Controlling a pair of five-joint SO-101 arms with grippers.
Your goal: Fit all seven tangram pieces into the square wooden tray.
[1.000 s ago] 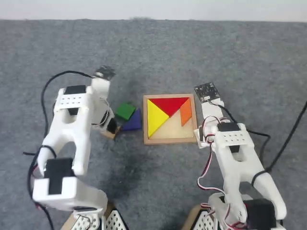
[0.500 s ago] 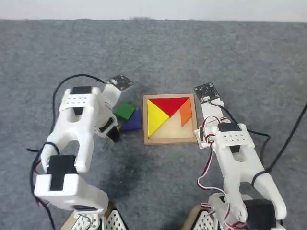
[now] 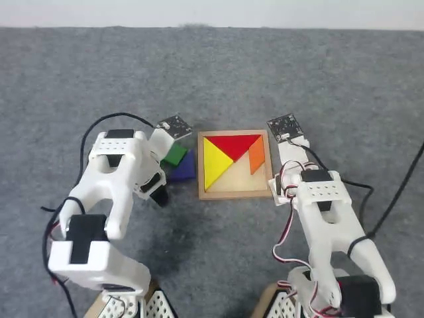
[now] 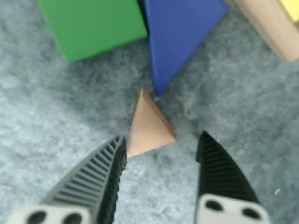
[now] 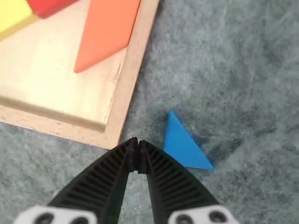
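Observation:
The square wooden tray point(image 3: 233, 195) holds a red triangle point(image 3: 233, 144), a yellow triangle point(image 3: 214, 165) and an orange piece point(image 3: 257, 158). Left of it lie a green square point(image 3: 174, 154) and a dark blue triangle point(image 3: 183, 168). My left gripper point(image 4: 161, 149) is open just above the carpet, its fingers on either side of a small tan triangle point(image 4: 148, 126), close to the blue triangle's point(image 4: 180, 32) tip. My right gripper point(image 5: 137, 150) is shut, empty, at the tray's point(image 5: 135, 84) near right corner, beside a small light blue triangle point(image 5: 184, 145).
Grey carpet covers the table, with open room behind the tray and in front of it. The lower half of the tray floor point(image 3: 240, 181) is bare wood. Black cables trail beside both arms.
My left arm has swung right toward the green and blue pieces, coming over the tan triangle. The right arm and the pieces in the tray have not moved.

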